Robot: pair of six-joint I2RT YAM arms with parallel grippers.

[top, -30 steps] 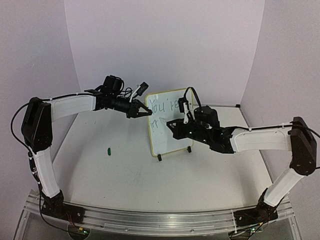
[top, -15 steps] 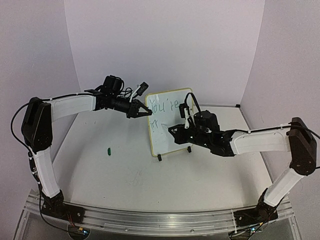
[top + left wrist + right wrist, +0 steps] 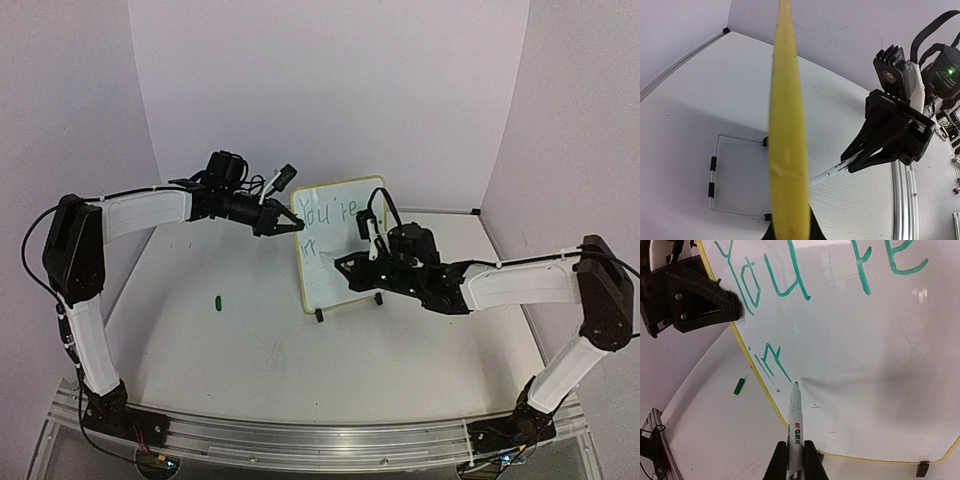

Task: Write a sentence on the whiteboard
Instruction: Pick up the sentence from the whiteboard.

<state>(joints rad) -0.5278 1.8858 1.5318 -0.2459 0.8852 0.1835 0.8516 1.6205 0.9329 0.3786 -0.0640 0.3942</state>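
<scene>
The whiteboard (image 3: 345, 270) stands tilted mid-table on small black feet, its face (image 3: 870, 355) filling the right wrist view. The sentence (image 3: 780, 280) reads "You're" in green, with a few strokes of a second line (image 3: 771, 361) below it. My left gripper (image 3: 293, 226) is shut on the board's yellow frame (image 3: 786, 125) at its upper left edge. My right gripper (image 3: 795, 460) is shut on a white marker (image 3: 796, 415), whose tip touches the board at the end of the last green stroke. The same marker (image 3: 832, 170) shows in the left wrist view.
A green marker cap (image 3: 217, 300) lies on the table left of the board. A thin wire stand (image 3: 714, 175) props the board from behind. Purple walls close in the back and sides; an aluminium rail (image 3: 300, 440) runs along the near edge.
My right gripper has moved slightly down and left with the marker, drawing the second line's last stroke longer. The left arm and board have stayed still.
</scene>
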